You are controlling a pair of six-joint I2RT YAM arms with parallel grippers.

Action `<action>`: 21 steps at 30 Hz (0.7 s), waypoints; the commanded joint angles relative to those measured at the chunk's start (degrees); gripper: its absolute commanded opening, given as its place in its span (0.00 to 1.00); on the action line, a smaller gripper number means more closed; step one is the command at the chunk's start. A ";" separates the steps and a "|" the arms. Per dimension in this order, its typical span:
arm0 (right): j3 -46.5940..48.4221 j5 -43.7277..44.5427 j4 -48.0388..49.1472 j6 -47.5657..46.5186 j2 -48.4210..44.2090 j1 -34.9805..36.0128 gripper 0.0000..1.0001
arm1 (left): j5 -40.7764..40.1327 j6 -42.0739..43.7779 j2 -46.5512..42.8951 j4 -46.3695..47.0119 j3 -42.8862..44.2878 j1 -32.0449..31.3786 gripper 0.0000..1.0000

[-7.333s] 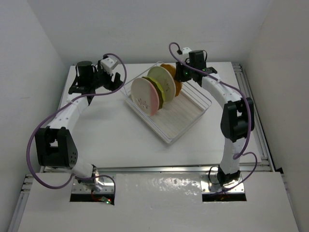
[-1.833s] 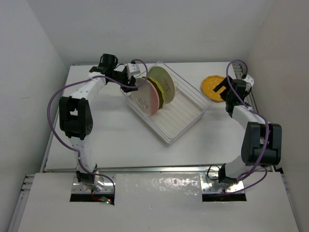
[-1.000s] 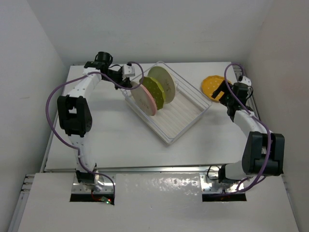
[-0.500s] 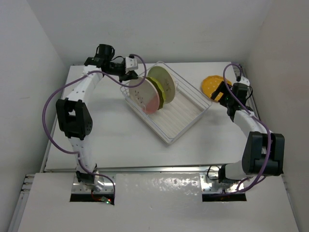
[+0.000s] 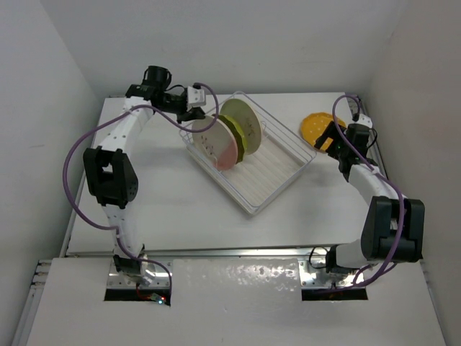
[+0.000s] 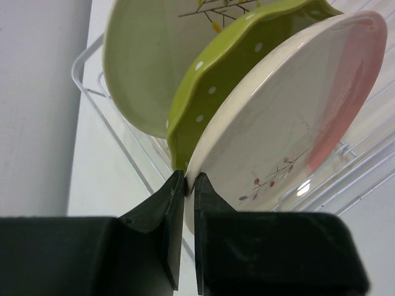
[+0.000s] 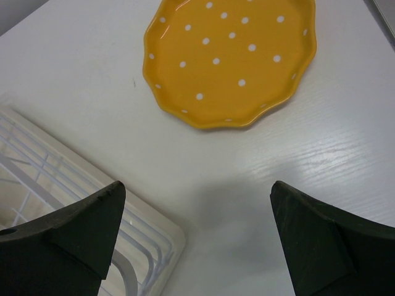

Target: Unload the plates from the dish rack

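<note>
One orange-yellow dotted plate (image 7: 229, 58) lies unloaded on the table (image 5: 166, 194) at upper right by your wide-open right gripper (image 7: 195, 188); three stand in the dish rack (image 5: 274, 176) at centre, your left gripper (image 6: 187, 182) clenched on the cream-and-pink plate (image 6: 290, 117).

An overhead camera, above and behind the arm bases (image 5: 137, 270), looks down on the whole table (image 5: 166, 194) and dish rack (image 5: 252, 210). The left wrist camera sits close against the cream-and-pink plate (image 6: 290, 117) at the rack. The right wrist camera looks down on the yellow plate (image 7: 231, 58) and a rack corner.
</note>
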 commanded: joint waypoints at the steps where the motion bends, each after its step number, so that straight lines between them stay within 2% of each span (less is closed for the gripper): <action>1: 2.67 -0.42 0.51 -1.82 -2.14 0.28 0.99 | 4.69 1.53 -4.22 0.42 7.95 0.06 0.00; 6: 2.75 -0.24 -0.11 -4.11 -3.29 0.80 0.99 | 4.52 3.90 -4.31 -2.04 11.56 0.06 0.00; 12: 3.19 -1.91 0.59 -7.63 -3.99 2.65 0.99 | 3.11 5.93 -4.66 -4.51 11.92 -0.12 0.00; 16: 3.46 -1.82 1.47 -6.75 -3.47 2.91 0.99 | 1.97 0.49 -5.10 -0.74 11.84 -0.12 0.00; 21: 3.37 -1.91 2.35 -6.58 -3.55 3.00 0.99 | -0.67 -11.11 -6.33 9.80 10.69 -0.03 0.00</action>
